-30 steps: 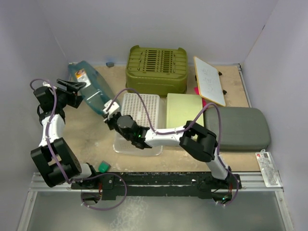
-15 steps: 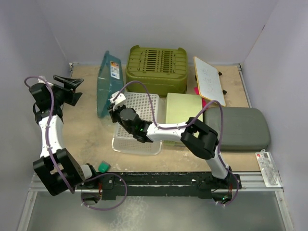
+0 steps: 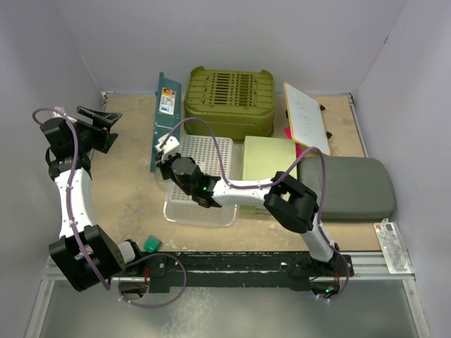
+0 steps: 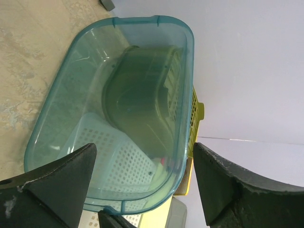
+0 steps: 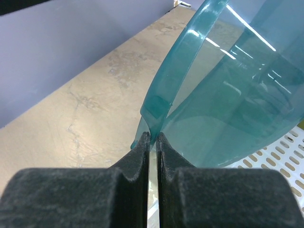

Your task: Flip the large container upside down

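Tub (image 3: 165,120) is see-through teal plastic, a rounded rectangle with a thick rim and a white sticker near the far end. It stands on one long side on the table (image 3: 127,190), around 11 o'clock of the tabletop. The white basket (image 3: 204,158) and green crate (image 3: 229,95) are at its 3 o'clock. Long axis runs 12 to 6. The open mouth faces 9 o'clock, toward my left gripper (image 3: 102,121), which is spread wide and grasps nothing. My right gripper (image 5: 152,137) is clenched on the tub's rim at the near end.
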Robot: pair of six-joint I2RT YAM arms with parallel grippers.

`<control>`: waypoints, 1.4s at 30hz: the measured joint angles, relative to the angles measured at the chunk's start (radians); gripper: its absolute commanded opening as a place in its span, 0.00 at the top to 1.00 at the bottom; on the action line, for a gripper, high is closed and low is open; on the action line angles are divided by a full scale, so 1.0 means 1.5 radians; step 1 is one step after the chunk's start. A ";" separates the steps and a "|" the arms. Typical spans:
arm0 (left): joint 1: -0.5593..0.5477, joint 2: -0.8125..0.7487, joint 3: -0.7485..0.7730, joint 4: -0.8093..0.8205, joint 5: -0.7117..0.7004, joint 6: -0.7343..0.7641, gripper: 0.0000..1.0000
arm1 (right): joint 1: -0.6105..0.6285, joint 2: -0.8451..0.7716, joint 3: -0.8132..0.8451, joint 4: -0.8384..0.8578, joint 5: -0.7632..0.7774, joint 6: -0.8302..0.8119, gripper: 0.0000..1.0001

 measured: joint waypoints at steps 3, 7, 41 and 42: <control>-0.021 0.000 0.036 -0.039 -0.016 0.030 0.21 | 0.000 0.000 0.001 -0.001 -0.010 -0.002 1.00; -0.070 0.000 0.131 -0.111 -0.055 0.087 0.21 | 0.001 0.004 0.005 -0.005 -0.023 -0.007 1.00; -0.121 0.050 0.434 -0.418 -0.294 0.255 0.21 | 0.077 0.276 0.481 -0.359 -0.120 -0.320 1.00; -0.121 0.050 0.437 -0.420 -0.295 0.256 0.20 | 0.077 0.285 0.494 -0.366 -0.124 -0.327 1.00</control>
